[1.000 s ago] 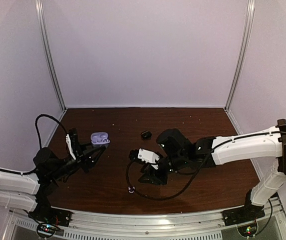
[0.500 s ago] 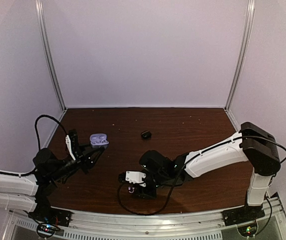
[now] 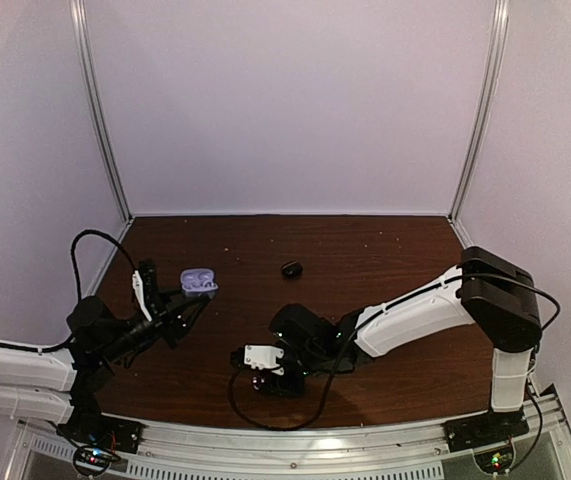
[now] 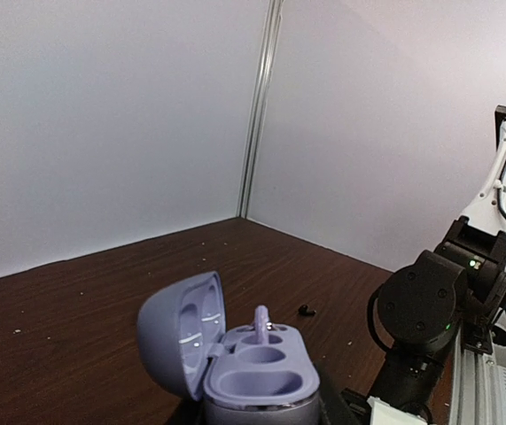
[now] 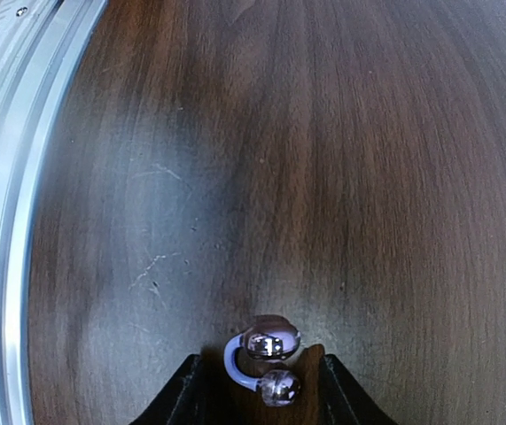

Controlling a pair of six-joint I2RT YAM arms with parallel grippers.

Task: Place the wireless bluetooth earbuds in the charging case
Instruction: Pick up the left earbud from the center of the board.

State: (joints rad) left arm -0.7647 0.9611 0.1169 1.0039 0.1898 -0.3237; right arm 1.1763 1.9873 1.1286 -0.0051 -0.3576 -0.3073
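Right claw [image 5: 258, 400] stands open, its fingertips low on either side of a lavender-silver earbud [image 5: 270, 342] that lies on the table [image 3: 395, 250] close to the near edge, about midway along. We find the bud already inside the gap, touching neither finger as far as we can tell. Its long axis runs along the gap, so closing would take it across its narrow width. Left claw [image 3: 193, 296] is well apart toward the left edge, clamped on the open charging case [image 4: 257, 382].

Only the right wrist view shows the whole loose bud (from overhead the claw body partly hides it). Only the left wrist view shows the case interior: a seated bud [image 4: 261, 320] stands stem-up and the nearer socket is vacant. We judge the right arm the one to grasp, then carry leftward.
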